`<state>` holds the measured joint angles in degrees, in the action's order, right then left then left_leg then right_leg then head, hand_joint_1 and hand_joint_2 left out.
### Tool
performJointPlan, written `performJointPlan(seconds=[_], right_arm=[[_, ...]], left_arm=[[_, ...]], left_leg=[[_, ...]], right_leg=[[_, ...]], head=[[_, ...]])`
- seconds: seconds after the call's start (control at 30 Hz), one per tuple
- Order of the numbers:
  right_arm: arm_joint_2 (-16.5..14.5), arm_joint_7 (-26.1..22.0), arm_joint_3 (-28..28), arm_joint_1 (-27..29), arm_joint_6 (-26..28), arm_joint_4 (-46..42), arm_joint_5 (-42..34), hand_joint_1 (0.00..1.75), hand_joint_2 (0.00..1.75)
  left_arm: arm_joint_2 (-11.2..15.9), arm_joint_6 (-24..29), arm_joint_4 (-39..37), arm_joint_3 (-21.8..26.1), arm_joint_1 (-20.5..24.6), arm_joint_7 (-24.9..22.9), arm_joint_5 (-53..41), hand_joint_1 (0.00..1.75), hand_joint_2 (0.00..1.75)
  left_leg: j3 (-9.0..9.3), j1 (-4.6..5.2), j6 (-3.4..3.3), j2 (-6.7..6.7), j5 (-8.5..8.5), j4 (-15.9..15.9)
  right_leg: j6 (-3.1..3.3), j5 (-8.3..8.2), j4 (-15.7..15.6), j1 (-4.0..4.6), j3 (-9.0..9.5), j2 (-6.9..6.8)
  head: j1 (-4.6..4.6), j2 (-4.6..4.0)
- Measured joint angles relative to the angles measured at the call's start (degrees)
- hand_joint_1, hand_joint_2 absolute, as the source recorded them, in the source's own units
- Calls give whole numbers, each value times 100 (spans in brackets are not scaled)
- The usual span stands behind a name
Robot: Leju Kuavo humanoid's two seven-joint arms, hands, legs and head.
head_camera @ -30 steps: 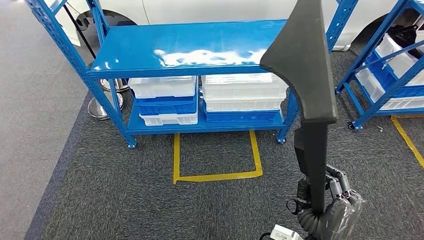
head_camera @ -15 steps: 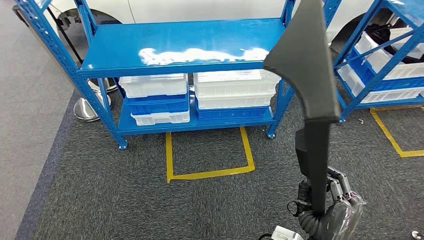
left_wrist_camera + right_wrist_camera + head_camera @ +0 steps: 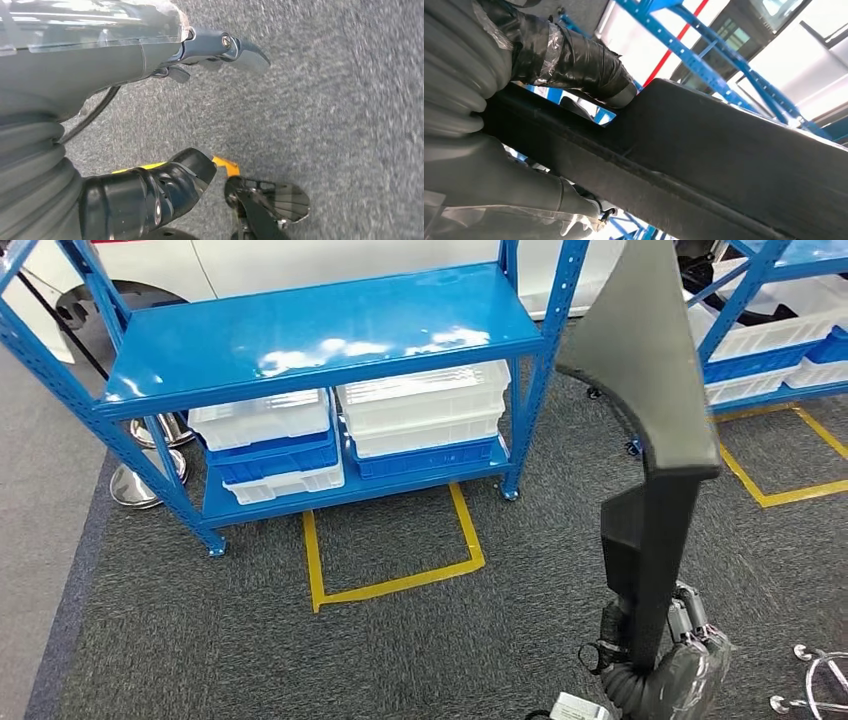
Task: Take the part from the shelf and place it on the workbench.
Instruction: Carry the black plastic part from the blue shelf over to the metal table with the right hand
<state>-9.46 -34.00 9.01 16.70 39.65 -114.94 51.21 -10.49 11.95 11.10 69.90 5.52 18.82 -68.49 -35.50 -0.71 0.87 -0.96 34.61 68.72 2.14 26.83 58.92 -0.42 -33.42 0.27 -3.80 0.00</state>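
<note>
A long black part with a wide flared top stands upright at the right of the head view. My right hand grips its lower end, low near the bottom edge. In the right wrist view the part runs across the picture, with the taped thumb over it and the right hand wrapped around it. My left hand hangs over grey carpet with its fingers apart and nothing in them.
A blue shelf stands ahead on the left, its top bare, with white and blue bins below. A yellow tape square marks the carpet before it. A second blue rack is at the right, a chair base at the bottom right.
The whole picture has shifted left and tilted, so the camera has turned to the right. The black part stays upright in my right hand.
</note>
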Motion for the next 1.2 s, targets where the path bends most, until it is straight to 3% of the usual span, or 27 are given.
performJointPlan(seconds=[0.03,0.07,0.1,0.17,0.2,0.27,0.33,0.37,0.43,0.5,0.53,0.57,0.6,0.63,0.67,0.73,0.8,0.87,0.93,1.0,1.07,1.1,1.13,1.2], right_arm=[[0,-7,-1,5,0,1,-12,175,175],[0,-14,-2,12,0,1,-28,175,175],[0,-21,-3,19,0,2,-47,175,175],[0,-28,-4,28,0,0,-74,175,175],[0,-29,-5,28,0,-2,-81,175,175],[-1,-31,-7,30,0,-7,-87,175,175],[-2,-32,-8,39,1,-13,-89,175,175],[-2,-32,-8,48,1,-18,-89,175,175],[-2,-32,-9,53,2,-32,-89,175,175],[-2,-33,-9,51,2,-41,-89,175,175],[-2,-37,-10,53,2,-42,-89,175,175],[-2,-43,-11,58,2,-42,-89,175,175],[-2,-54,-13,64,2,-42,-91,175,175],[-2,-77,-16,71,2,-44,-100,175,175],[-3,-107,-21,81,3,-51,-114,175,175],[-15,-184,-34,103,3,-84,-155,175,175],[-47,-264,-51,146,3,-135,-187,175,175],[-94,-344,-68,212,5,-179,-206,175,175],[-158,-426,-81,254,6,-217,-223,175,175],[-236,-501,-96,265,7,-245,-248,175,175],[-302,-545,-115,275,7,-258,-275,175,175],[-325,-554,-124,281,7,-267,-285,175,175],[-351,-558,-134,287,7,-281,-293,175,175],[-402,-561,-151,294,7,-315,-325,175,175]], left_arm=[[-2,-2,0,0,-10,0,1,0,175],[-4,-4,0,0,-18,0,1,0,175],[-5,-7,0,0,-22,0,1,0,175],[-5,-11,0,0,-23,1,1,0,175],[-4,-13,0,0,-23,2,1,0,175],[-2,-15,1,0,-19,4,1,0,175],[-2,-15,1,0,-8,8,0,0,175],[-4,-15,1,0,-5,8,0,0,175],[-8,-15,1,0,-6,10,0,0,175],[-9,-15,1,0,-14,11,0,0,175],[-9,-15,1,0,-18,11,-1,0,175],[-9,-15,1,0,-22,11,-2,0,175],[-10,-15,1,0,-23,10,-6,0,175],[-12,-15,1,-1,-21,10,-9,0,175],[-15,-15,1,-1,-17,10,-13,0,175],[-21,-14,1,-2,-15,11,-19,0,175],[-24,-12,1,-4,-15,11,-31,0,175],[-33,-9,1,-9,-12,19,-57,0,175],[-46,-9,0,-16,-12,53,-88,0,175],[-54,-23,0,-24,-23,113,-116,0,175],[-63,-50,0,-32,-42,172,-130,0,175],[-66,-61,0,-36,-49,191,-131,0,175],[-68,-72,0,-38,-51,203,-130,0,175],[-67,-84,1,-44,-51,210,-131,0,175]], left_leg=[[-149,0,2,24,133,342],[-223,0,-1,34,157,522],[-194,0,-10,40,66,487],[142,0,-47,132,-329,-176],[323,-2,-71,251,-474,-559],[509,5,-104,433,-577,-983],[522,12,-138,407,-584,-1038],[532,2,-169,348,-611,-1072],[546,-24,-242,219,-671,-1144],[534,-22,-274,91,-692,-1165],[523,-19,-275,20,-692,-1164],[517,-18,-274,-50,-691,-1162],[515,-17,-270,-118,-689,-1161],[521,-18,-261,-181,-683,-1159],[534,-18,-246,-235,-674,-1157],[558,7,-189,-322,-640,-1143],[577,33,-122,-401,-613,-1132],[594,18,-56,-457,-586,-1123],[519,-8,-3,-294,-408,-912],[238,-18,9,-58,-31,-270],[-94,-17,-3,16,234,427],[-164,-15,-15,30,211,549],[-129,-12,-35,43,72,440],[166,-7,-94,185,-367,-273]], right_leg=[[11,-7,5,10,-14,48],[16,-13,13,18,-25,102],[17,-16,25,22,-32,161],[11,-16,57,23,-37,283],[-4,-15,84,31,-50,335],[-66,-33,116,19,-100,439],[-152,-76,103,0,-142,545],[-183,-74,114,0,-154,535],[-236,101,358,15,-271,330],[-282,487,1027,4,-577,85],[-305,642,1387,-11,-740,48],[-323,705,1615,-26,-837,33],[-336,658,1632,-41,-826,21],[-343,514,1416,-53,-692,-8],[-342,325,1022,-60,-462,-88],[-298,105,279,-26,-55,-310],[-226,102,41,19,43,-377],[-146,83,29,22,25,-263],[-65,57,4,7,24,-161],[-17,44,-4,7,20,-57],[2,42,2,32,16,67],[4,42,7,44,18,135],[6,43,13,52,25,206],[3,45,24,55,35,340]], head=[[-1,0],[-1,0],[-1,0],[0,0],[-2,0],[-2,0],[-2,0],[-2,0],[-14,0],[-25,0],[-23,0],[-24,0],[-23,0],[-24,0],[-25,0],[-23,0],[-18,0],[-16,0],[-16,0],[-15,0],[-15,0],[-15,0],[-15,0],[-17,0]])
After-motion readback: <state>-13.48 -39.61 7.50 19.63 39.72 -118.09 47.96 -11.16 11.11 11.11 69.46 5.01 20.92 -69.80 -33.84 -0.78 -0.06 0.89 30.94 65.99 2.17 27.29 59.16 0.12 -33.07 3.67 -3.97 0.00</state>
